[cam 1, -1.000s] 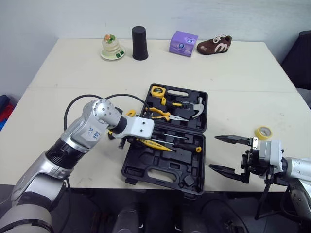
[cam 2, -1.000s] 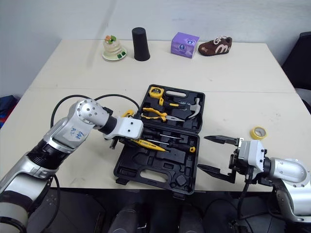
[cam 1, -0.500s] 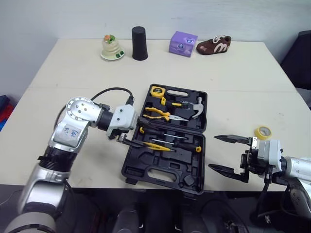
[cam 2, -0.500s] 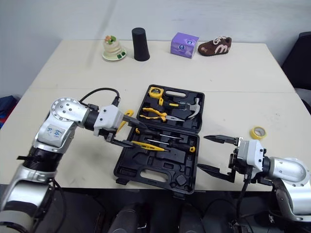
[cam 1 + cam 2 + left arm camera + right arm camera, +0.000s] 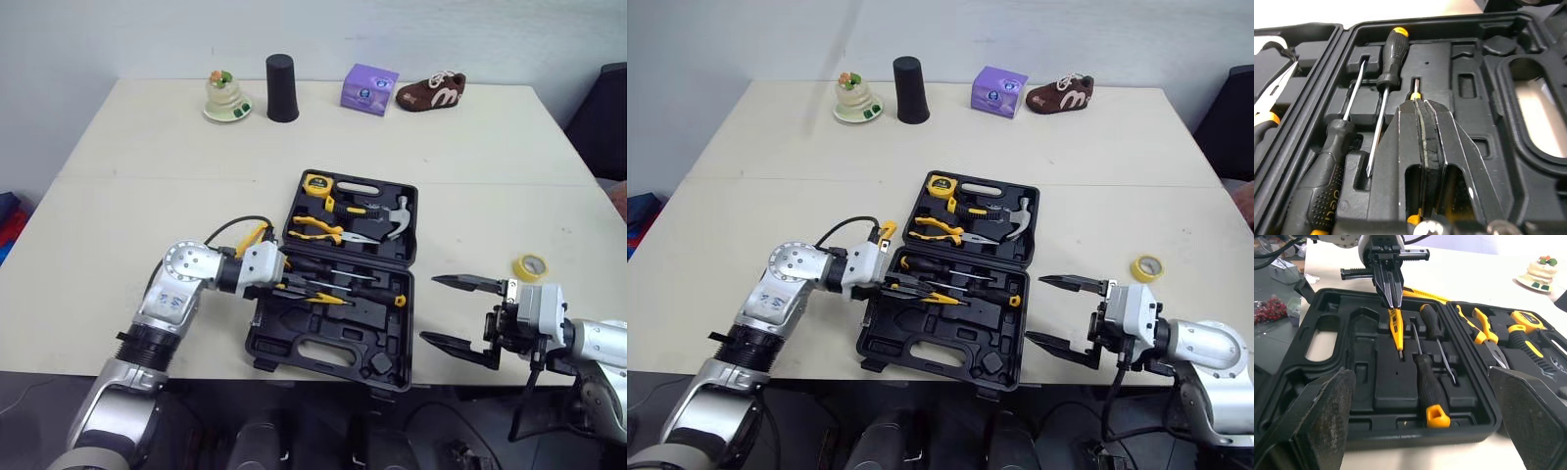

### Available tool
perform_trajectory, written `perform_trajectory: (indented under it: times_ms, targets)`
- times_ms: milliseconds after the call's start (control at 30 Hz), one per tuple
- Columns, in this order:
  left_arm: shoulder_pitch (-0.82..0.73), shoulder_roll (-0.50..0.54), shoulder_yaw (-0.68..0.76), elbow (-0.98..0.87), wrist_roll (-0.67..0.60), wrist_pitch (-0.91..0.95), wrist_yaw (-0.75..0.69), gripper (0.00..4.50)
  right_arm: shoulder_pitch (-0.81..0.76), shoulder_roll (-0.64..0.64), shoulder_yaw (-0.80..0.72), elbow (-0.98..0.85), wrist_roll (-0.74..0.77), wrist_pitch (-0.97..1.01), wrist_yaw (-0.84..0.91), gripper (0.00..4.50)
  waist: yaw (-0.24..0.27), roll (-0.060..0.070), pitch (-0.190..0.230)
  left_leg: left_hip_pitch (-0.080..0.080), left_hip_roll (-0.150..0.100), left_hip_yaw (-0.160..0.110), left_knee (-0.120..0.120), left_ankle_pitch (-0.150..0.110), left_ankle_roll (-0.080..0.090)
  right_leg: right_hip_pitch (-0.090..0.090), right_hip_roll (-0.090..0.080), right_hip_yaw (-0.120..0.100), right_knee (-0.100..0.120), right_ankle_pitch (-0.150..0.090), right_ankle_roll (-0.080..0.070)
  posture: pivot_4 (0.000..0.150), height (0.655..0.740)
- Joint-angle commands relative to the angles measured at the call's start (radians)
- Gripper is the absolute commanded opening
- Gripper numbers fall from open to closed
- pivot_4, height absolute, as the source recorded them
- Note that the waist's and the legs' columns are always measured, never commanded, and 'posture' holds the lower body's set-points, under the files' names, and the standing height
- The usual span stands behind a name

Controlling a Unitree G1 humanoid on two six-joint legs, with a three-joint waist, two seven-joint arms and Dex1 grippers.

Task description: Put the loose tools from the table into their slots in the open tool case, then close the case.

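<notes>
The right wrist view looks across the open black plastic tool case (image 5: 1371,377) and makes plain what the head views leave small. The left gripper (image 5: 1392,298) reaches in from the case's left side, its two black fingers pressed together on the butt end of a slim yellow-handled screwdriver (image 5: 1396,328). The screwdriver's tip touches the moulded tray beside two black-handled screwdrivers (image 5: 1429,382) lying in their slots. The left wrist view shows the same pinch from behind, with only the shaft tip poking out past the fingers; whether the tool is seated in its recess I cannot tell. From the head, the case sits mid-table on a pale beige table (image 5: 147,166). Its far half holds yellow-handled pliers (image 5: 318,227), a steel-headed hammer (image 5: 397,211) and a yellow tape measure (image 5: 315,182). The right gripper (image 5: 431,308) hangs just off the case's right side, jaws spread wide, holding nothing. A yellow roll of tape (image 5: 530,266) lies loose on the table near it. Along the far edge stand a small cake model (image 5: 225,95), a black cup (image 5: 281,87), a purple box (image 5: 369,88) and a brown shoe (image 5: 430,90), before a pale grey wall (image 5: 392,29).
</notes>
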Motion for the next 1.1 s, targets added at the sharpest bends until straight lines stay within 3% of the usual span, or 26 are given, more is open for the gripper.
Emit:
perform_trajectory:
  times_ms: [33, 533, 733, 800, 967, 1067, 1100]
  targets:
    - [0.002, -0.002, -0.010, 0.029, 0.034, -0.054, 0.017, 0.04, 0.013, 0.009, -0.016, 0.024, 0.002, -0.054, 0.026, 4.50, 0.000, 0.000, 0.000, 0.000, 0.000, 0.000, 0.000, 0.000, 0.000, 0.000, 0.000, 0.000, 0.000, 0.000, 0.000, 0.150, 0.7400]
    - [0.006, -0.003, -0.056, 0.145, 0.105, -0.066, 0.031, 0.04, 0.081, 0.022, -0.027, 0.055, 0.000, -0.141, 0.033, 4.50, -0.003, 0.004, -0.003, 0.003, 0.001, 0.000, 0.000, 0.000, 0.000, 0.002, 0.000, 0.000, 0.001, 0.000, 0.000, 0.150, 0.7400]
    - [-0.010, 0.003, -0.101, 0.207, 0.194, 0.058, 0.113, 0.04, 0.070, 0.017, -0.022, 0.071, -0.002, -0.152, 0.029, 4.50, -0.003, 0.007, -0.005, 0.007, 0.001, 0.000, 0.000, 0.000, 0.000, 0.006, 0.000, 0.000, 0.001, 0.000, 0.000, 0.150, 0.7400]
    - [-0.007, 0.006, -0.111, 0.201, 0.190, 0.092, 0.110, 0.04, 0.063, 0.016, -0.018, 0.067, -0.004, -0.148, 0.022, 4.50, -0.005, 0.008, -0.009, 0.017, 0.001, 0.000, -0.003, -0.001, -0.001, 0.016, 0.000, 0.000, -0.003, 0.000, 0.000, 0.150, 0.7400]
    - [0.003, 0.018, -0.106, 0.159, 0.168, 0.058, 0.094, 0.04, 0.043, 0.003, -0.017, 0.064, -0.004, -0.130, 0.012, 4.50, -0.013, 0.010, -0.020, 0.018, 0.004, -0.001, -0.004, -0.007, 0.001, 0.018, 0.000, 0.002, -0.005, 0.000, -0.001, 0.150, 0.7400]
    - [0.001, 0.003, -0.040, 0.117, 0.119, 0.042, 0.136, 0.04, 0.026, -0.014, -0.032, 0.069, -0.001, -0.113, 0.006, 4.50, -0.017, 0.009, -0.020, 0.018, 0.004, -0.001, -0.004, -0.006, -0.002, 0.018, 0.000, 0.004, -0.006, 0.000, -0.001, 0.150, 0.7400]
    - [0.001, -0.012, 0.020, 0.049, 0.037, 0.137, 0.161, 0.04, 0.027, -0.027, -0.051, 0.067, 0.018, -0.071, -0.010, 4.50, -0.018, 0.009, -0.020, 0.018, 0.004, -0.001, -0.004, -0.006, -0.002, 0.017, 0.000, 0.004, -0.006, 0.000, -0.001, 0.150, 0.7400]
